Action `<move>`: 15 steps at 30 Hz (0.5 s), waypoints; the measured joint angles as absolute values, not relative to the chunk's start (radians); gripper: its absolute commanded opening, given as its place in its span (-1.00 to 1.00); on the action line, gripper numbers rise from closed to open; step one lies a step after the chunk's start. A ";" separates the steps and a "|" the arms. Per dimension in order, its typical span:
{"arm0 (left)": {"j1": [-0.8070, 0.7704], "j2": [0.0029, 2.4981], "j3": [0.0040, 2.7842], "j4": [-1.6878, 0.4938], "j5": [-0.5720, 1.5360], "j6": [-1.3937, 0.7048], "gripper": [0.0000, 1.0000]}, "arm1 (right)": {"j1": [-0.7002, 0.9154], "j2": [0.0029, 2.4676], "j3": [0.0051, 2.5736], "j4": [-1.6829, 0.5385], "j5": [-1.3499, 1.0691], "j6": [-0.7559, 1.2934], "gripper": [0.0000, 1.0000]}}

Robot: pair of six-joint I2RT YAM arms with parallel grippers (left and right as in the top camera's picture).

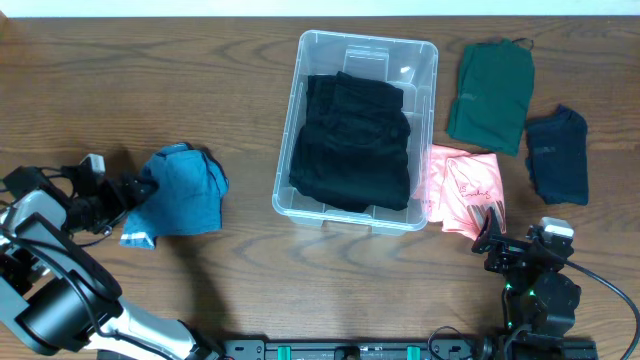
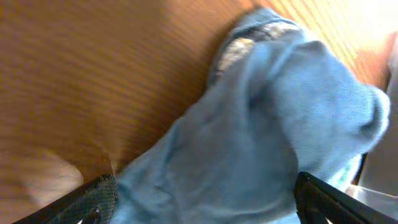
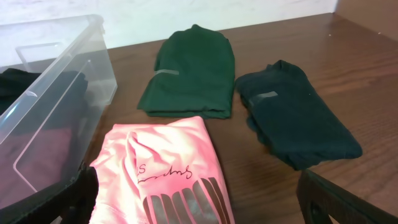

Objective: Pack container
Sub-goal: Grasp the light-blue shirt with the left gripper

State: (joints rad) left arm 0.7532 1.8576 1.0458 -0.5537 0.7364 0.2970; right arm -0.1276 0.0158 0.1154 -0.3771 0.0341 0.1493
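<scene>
The container [image 1: 368, 50] sits at the middle of the bench [image 1: 150, 80], toward its far edge; it is a clear bin with rounded corners, and a folded black garment [image 1: 352, 145] lies inside and covers most of its floor; a strip of bare floor shows at the far end.

A pink garment [image 1: 462, 185] with dark print lies just beside the bin's right wall, at its near corner; beyond it, farther right, a green garment [image 1: 490, 95] lies folded, and a navy garment [image 1: 557, 155] lies just beside that, nearer the bench's right edge.

The right hand [image 1: 491, 228] hovers at the near right corner of the pink garment; in its wrist view the fingers [image 3: 81, 196] stand wide apart, open and holding nothing, with the pink cloth ahead of them.

Well to the left of the bin lies a blue garment [image 1: 185, 190], crumpled rather than flat; the left hand [image 1: 135, 190] is at its left edge; in its wrist view the fingers [image 2: 93, 196] are spread open, with blue cloth bulging between them.
</scene>
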 measured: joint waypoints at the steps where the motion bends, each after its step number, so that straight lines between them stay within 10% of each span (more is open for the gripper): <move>1: 0.741 1.858 1.046 -0.553 0.743 0.297 0.84 | -0.128 0.016 0.115 -0.377 0.034 0.149 0.99; 15: 0.566 1.858 1.046 -0.554 0.760 0.324 0.83 | -0.128 0.016 0.115 -0.377 0.034 0.149 0.99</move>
State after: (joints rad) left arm 0.5663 1.8576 1.0458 -0.5537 0.7601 0.3241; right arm -0.1276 0.0158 0.1154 -0.3771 0.0338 0.1493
